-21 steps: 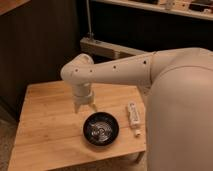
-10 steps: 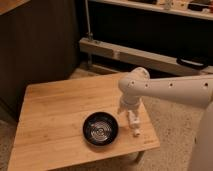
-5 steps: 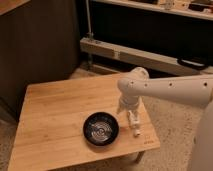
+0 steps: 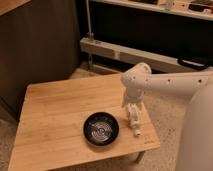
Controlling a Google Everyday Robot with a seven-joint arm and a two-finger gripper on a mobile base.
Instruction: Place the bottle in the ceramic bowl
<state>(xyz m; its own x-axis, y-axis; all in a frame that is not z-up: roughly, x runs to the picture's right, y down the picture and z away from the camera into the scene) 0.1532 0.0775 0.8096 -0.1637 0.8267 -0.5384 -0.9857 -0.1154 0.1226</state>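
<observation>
The small white bottle (image 4: 134, 120) lies on its side on the wooden table (image 4: 55, 115), near the right edge, cap toward the front. The glossy black ceramic bowl (image 4: 101, 128) with pale rings inside sits on the table just left of the bottle and holds nothing. My gripper (image 4: 132, 109) hangs from the white arm straight down over the far end of the bottle, well above it. The arm reaches in from the right.
The table's right edge (image 4: 150, 127) is close to the bottle. A dark wall panel stands behind the table on the left. A metal shelf frame (image 4: 115, 50) runs along the back. Speckled floor lies to the right.
The arm swung from over the table's middle to the right side above the bottle. In the last half second the gripper moved slightly back and to the right. Bottle and bowl have not moved.
</observation>
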